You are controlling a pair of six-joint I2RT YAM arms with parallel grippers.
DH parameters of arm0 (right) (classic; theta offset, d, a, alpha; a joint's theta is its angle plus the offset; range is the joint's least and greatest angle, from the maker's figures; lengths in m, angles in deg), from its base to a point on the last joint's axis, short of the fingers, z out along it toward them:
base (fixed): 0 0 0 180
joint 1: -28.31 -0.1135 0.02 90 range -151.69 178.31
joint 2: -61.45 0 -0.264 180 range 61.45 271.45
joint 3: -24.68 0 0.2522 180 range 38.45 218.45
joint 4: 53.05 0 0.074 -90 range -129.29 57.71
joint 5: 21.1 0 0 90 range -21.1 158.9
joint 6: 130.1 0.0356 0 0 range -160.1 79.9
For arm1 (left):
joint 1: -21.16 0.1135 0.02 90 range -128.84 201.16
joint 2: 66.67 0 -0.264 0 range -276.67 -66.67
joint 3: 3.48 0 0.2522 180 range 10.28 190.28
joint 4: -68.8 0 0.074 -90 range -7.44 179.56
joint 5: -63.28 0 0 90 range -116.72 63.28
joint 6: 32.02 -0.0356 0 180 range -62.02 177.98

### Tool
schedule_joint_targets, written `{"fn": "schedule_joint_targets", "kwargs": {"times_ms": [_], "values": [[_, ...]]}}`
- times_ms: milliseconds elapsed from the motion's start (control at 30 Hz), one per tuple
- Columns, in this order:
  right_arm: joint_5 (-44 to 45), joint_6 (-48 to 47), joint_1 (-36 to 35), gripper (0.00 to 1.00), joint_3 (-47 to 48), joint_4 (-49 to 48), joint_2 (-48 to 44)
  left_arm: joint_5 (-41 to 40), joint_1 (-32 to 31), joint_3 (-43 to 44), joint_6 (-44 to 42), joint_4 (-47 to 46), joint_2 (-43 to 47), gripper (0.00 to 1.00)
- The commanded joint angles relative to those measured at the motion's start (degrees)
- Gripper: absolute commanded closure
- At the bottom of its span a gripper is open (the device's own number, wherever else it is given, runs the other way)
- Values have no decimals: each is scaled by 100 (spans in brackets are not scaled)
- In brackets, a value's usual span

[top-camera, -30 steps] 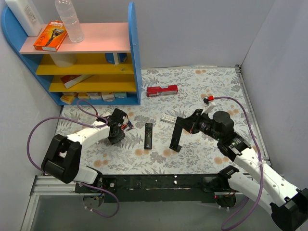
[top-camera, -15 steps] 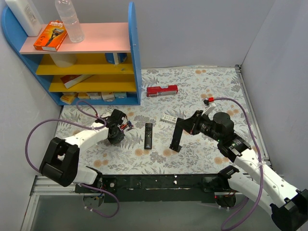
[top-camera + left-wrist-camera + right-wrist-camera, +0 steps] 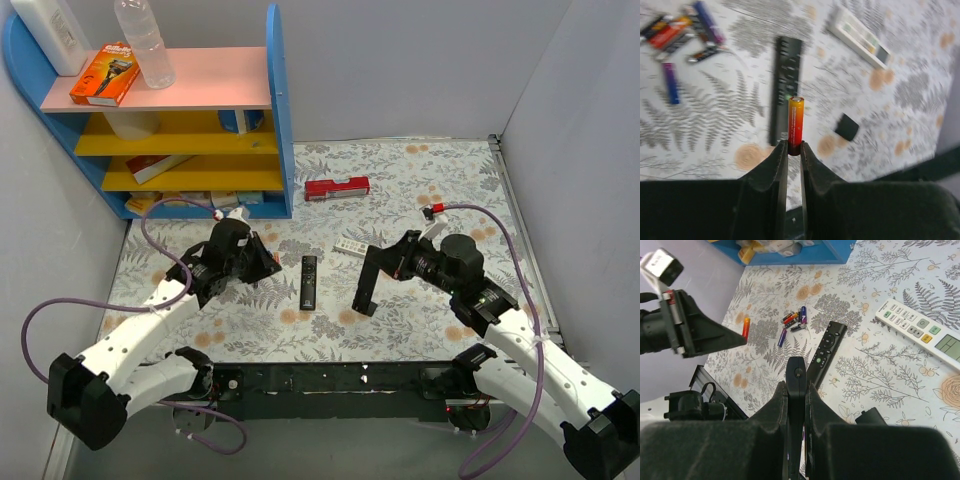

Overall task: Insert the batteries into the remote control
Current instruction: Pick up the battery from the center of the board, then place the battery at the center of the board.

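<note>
- Clearly, left gripper (image 3: 794, 146) pinches an orange-red battery (image 3: 795, 117), its base hidden in the grip.
- Right gripper (image 3: 796, 387) clamps the remote control (image 3: 796, 371) edge-on, face unseen.
- Loose batteries (image 3: 794, 320) lie at 10 o'clock from the slim remote (image 3: 824, 352).

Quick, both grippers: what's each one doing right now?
The left gripper is shut on a battery.
The right gripper is shut on the black remote.

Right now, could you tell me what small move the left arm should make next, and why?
Probably carry the battery rightward toward the remote control. The left fingers pinch the battery's lower end, so it is picked up, and the right fingers hold the remote control raised and waiting, with a clear gap between the two.
</note>
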Motion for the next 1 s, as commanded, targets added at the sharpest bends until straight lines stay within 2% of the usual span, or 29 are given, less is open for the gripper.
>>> {"fn": "schedule_joint_targets", "kwargs": {"times_ms": [0, 167, 367, 567, 967], "values": [[309, 490, 51, 99, -210, -517, 5, 950, -808, 295, -684, -745, 315, 100], [503, 904, 95, 99, -666, -956, -127, 1581, -1572, 400, -984, -1289, 60, 100], [845, 1308, 122, 99, -1238, -1493, -540, 1811, -2241, 637, -1230, -1528, -299, 100], [899, 1476, 157, 99, -1590, -2203, -865, 1908, -2611, 971, -1397, -1493, -748, 100], [837, 1915, 210, 99, -2030, -3163, -1077, 1794, -2831, 1420, -1722, -844, -1205, 100]]}}
